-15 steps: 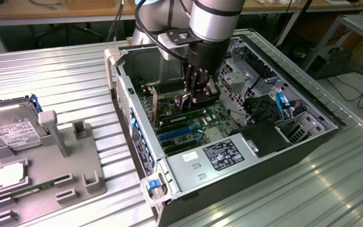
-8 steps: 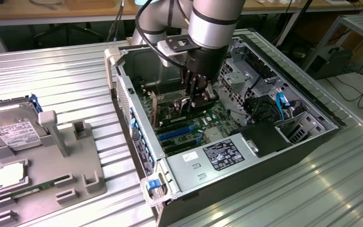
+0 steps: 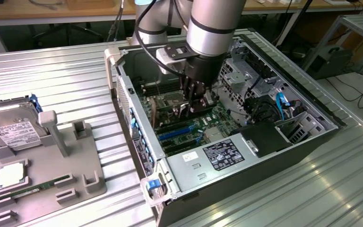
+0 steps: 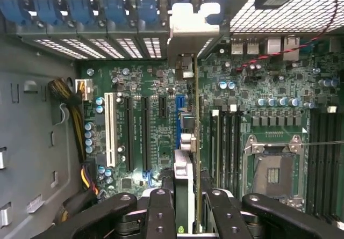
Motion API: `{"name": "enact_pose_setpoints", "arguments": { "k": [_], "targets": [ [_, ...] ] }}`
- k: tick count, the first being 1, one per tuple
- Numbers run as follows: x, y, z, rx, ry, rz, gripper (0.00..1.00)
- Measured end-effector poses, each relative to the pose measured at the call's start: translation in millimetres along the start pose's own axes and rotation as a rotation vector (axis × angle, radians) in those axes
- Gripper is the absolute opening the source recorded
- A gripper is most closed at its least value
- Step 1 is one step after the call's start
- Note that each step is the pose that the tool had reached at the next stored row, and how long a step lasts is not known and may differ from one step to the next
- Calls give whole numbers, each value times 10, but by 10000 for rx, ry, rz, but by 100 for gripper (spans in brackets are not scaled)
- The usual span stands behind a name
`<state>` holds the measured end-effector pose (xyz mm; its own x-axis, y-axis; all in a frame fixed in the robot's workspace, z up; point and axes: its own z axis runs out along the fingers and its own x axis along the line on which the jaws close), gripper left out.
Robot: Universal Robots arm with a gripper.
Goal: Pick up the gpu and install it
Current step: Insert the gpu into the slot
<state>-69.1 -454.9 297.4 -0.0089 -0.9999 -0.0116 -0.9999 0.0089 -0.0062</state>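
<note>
the gpu (image 4: 195, 110) stands edge-on in the gripper (image 4: 188, 201), which is clamped on the card's near end. from there the card runs away over the motherboard (image 4: 145, 88) to its metal bracket at the slotted rear wall. the arm (image 3: 210, 23) points straight down into the open computer case (image 3: 307, 142). the card's lower edge is hidden, so i cannot tell whether it sits in a slot.

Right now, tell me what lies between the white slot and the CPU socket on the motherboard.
In the wrist view: black slots, a blue slot, the gpu held edge-on by the gripper, then memory slots.
</note>
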Motion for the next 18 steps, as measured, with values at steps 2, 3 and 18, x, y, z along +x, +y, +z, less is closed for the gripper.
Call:
{"name": "enact_pose_setpoints", "arguments": {
  "k": [2,3,18],
  "targets": [
    [4,5,32,-2,3,2,28],
    [4,7,47,-1,2,0,28],
    [23,71,238,-7,2,0,28]
  ]
}}
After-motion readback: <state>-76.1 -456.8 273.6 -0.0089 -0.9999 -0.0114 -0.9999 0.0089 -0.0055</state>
